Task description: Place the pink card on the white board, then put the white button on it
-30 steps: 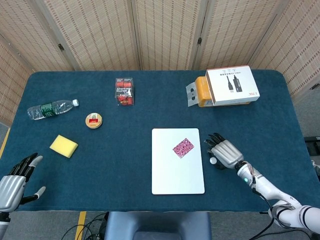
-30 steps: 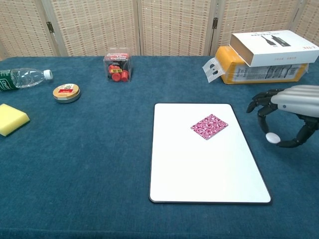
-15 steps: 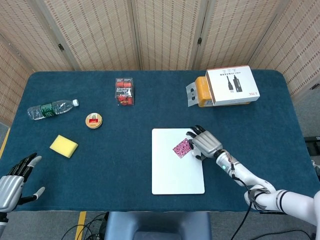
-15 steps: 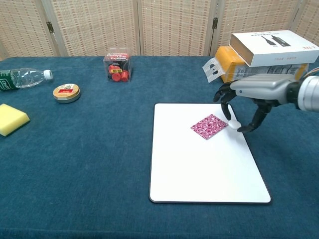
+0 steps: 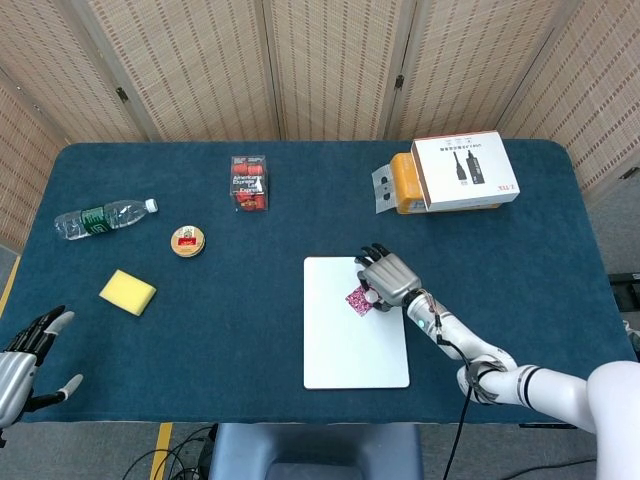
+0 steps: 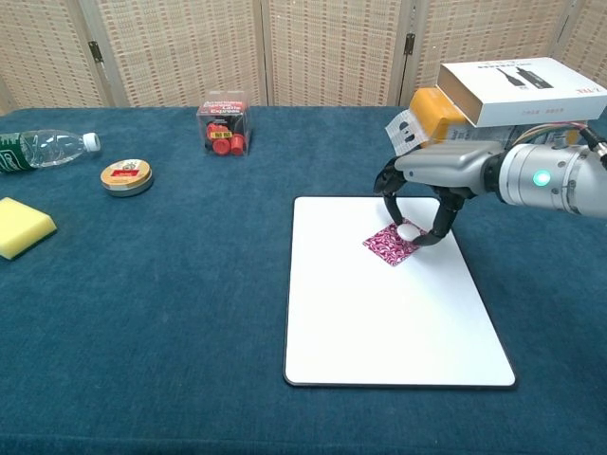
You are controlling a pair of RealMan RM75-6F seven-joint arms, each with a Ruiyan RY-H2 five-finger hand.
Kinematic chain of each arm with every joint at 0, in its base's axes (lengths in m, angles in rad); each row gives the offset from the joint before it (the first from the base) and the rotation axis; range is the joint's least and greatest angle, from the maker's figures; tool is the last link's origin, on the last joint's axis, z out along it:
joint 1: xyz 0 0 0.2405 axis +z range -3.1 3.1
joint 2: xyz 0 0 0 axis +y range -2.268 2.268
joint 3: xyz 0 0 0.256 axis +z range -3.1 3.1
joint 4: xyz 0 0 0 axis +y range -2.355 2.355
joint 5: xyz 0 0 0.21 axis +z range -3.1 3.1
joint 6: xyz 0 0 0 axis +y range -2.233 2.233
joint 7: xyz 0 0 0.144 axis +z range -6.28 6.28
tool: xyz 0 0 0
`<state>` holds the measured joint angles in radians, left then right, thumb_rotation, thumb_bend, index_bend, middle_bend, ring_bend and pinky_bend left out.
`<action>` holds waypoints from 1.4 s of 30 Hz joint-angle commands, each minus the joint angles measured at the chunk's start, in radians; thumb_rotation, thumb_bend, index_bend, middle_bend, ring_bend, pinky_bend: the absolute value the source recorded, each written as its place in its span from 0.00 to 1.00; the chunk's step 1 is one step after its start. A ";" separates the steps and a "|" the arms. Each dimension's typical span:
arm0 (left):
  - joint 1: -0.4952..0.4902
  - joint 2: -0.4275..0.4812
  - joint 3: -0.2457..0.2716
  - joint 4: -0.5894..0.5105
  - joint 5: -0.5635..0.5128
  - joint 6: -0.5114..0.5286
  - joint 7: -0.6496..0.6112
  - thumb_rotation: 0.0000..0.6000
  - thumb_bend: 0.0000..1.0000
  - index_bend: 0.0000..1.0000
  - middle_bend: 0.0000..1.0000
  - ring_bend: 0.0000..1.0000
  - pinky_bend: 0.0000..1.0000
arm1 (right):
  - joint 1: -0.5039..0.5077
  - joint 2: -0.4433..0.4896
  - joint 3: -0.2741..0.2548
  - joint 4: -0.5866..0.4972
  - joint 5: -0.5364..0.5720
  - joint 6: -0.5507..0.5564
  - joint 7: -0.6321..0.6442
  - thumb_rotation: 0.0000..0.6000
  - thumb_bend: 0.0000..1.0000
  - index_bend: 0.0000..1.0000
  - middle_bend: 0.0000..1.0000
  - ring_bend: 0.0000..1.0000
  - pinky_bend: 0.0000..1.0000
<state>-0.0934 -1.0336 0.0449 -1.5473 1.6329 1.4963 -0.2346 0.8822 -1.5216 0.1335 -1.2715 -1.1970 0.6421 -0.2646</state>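
Setting: blue cloth table [image 5: 250,330] in front of woven folding screens; the work happens right of centre in both views.

Right hand: your right hand [image 6: 417,204] is over the upper right part of the white board [image 6: 379,322], fingers curled downward like a claw. In the chest view the white button [image 6: 411,230] sits between thumb and fingertips, so I judge it is pinched. Whether it already touches the card I cannot tell.

Pink card: the pink card [image 6: 395,242] lies flat on the board, in its upper right area, turned like a diamond. Your fingertips are at its upper right corner.

Step in hand: the card step looks done. You are now on the second step, bringing the button onto the card.

Next move: I think you should set the button more toward the card's middle, lower it until it rests, then spread the fingers gently and lift straight up. A sideways pull could drag the card, because it is thin and loose.

Left hand: your left hand [image 5: 25,355] is at the lower left corner of the head view, fingers apart, holding nothing, well apart from the board.

Around: yellow sponge [image 5: 127,292], round tin [image 5: 187,241] and water bottle [image 5: 103,217] at the left; clear box [image 5: 249,183] at upper centre; stacked boxes [image 5: 460,172] at upper right.
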 commanded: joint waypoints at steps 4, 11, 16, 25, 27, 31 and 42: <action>-0.002 -0.001 -0.001 0.001 -0.004 -0.006 0.005 1.00 0.29 0.00 0.07 0.11 0.22 | 0.013 -0.019 -0.004 0.027 0.016 -0.005 -0.010 1.00 0.19 0.51 0.15 0.00 0.00; -0.006 -0.002 -0.004 0.003 -0.013 -0.014 0.007 1.00 0.29 0.00 0.07 0.11 0.22 | 0.033 -0.052 -0.005 0.082 0.021 -0.019 -0.001 1.00 0.19 0.42 0.14 0.00 0.00; -0.006 -0.002 -0.006 0.007 -0.017 -0.015 -0.001 1.00 0.29 0.00 0.07 0.11 0.22 | 0.042 -0.052 -0.013 0.090 0.020 -0.036 0.004 1.00 0.16 0.14 0.09 0.00 0.00; -0.005 -0.005 -0.006 0.004 -0.015 -0.014 0.015 1.00 0.29 0.00 0.07 0.11 0.22 | -0.016 0.087 -0.006 -0.082 -0.005 0.084 0.020 1.00 0.13 0.01 0.06 0.00 0.00; -0.005 -0.006 -0.006 0.001 -0.016 -0.014 0.023 1.00 0.29 0.00 0.07 0.11 0.22 | -0.039 0.127 -0.005 -0.134 -0.015 0.123 0.029 1.00 0.13 0.01 0.06 0.00 0.00; -0.003 -0.010 -0.007 -0.006 -0.019 -0.013 0.048 1.00 0.29 0.00 0.07 0.11 0.22 | -0.115 0.195 -0.027 -0.221 -0.067 0.240 0.054 1.00 0.13 0.01 0.05 0.00 0.00; 0.000 -0.029 -0.014 -0.003 -0.011 0.007 0.085 1.00 0.29 0.00 0.07 0.11 0.22 | -0.481 0.219 -0.167 -0.203 -0.219 0.744 0.090 1.00 0.12 0.00 0.02 0.00 0.00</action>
<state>-0.0940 -1.0602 0.0318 -1.5508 1.6206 1.5004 -0.1527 0.5220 -1.3098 0.0177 -1.4921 -1.3705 1.2546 -0.2008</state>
